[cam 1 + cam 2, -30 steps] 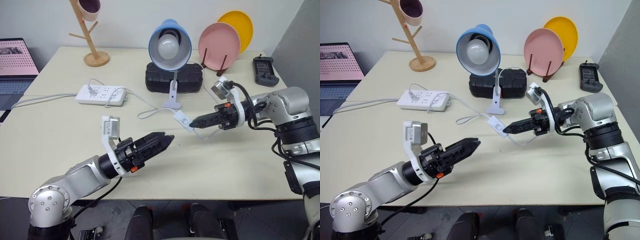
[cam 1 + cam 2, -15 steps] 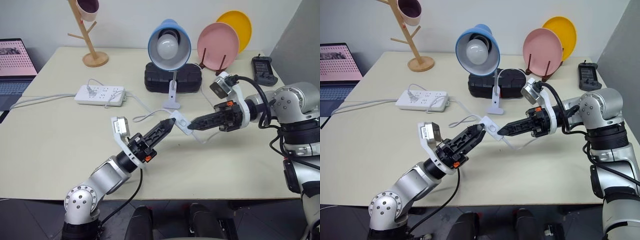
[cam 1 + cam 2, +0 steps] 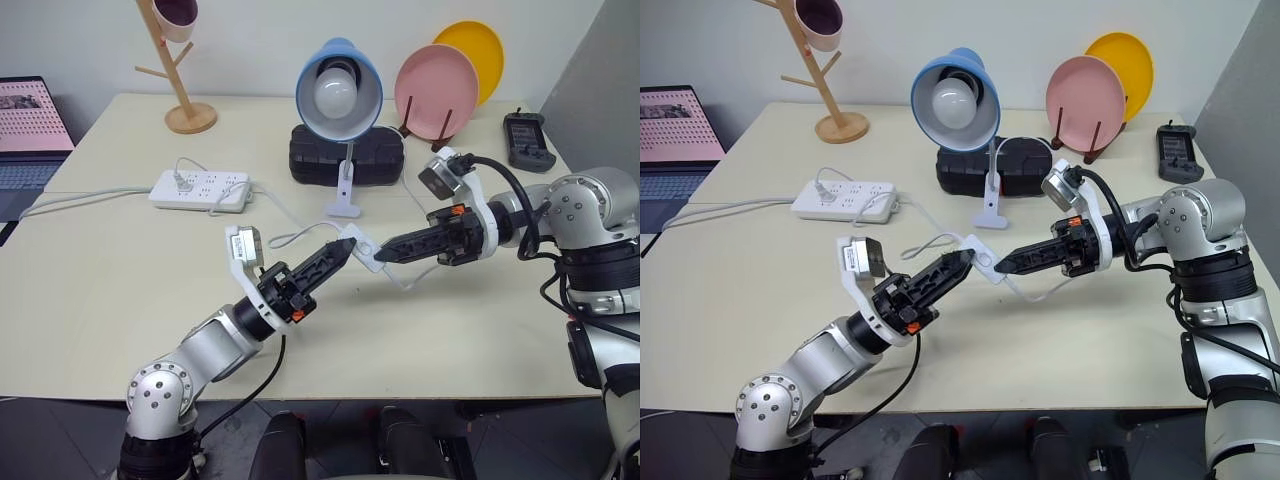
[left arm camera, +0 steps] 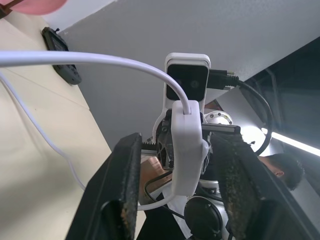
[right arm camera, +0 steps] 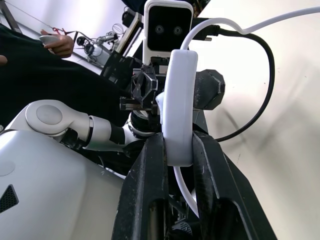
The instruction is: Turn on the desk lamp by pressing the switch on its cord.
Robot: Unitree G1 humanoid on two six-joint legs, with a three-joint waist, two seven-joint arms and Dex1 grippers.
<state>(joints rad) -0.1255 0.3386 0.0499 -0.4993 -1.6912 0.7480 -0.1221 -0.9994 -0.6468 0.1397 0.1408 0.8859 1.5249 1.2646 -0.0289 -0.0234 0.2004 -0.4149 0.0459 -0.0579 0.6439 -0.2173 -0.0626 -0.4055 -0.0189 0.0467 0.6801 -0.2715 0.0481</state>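
Observation:
The desk lamp, with its blue shade and white bulb, stands unlit at the back of the table. Its thin white cord runs forward to the white oblong switch, which is lifted off the table. My right gripper reaches in from the right and is shut on one end of the switch. My left gripper points up from the left. Its two fingers stand either side of the switch with small gaps, so it is open.
A white power strip lies at the left. A black box sits behind the lamp's clip, with pink and yellow plates on a rack. A wooden mug tree, a laptop and a black remote line the edges.
My left gripper has swung up and right to the switch, and its fingers have drawn closer together around it. The right gripper has lifted the switch slightly and moved left a little.

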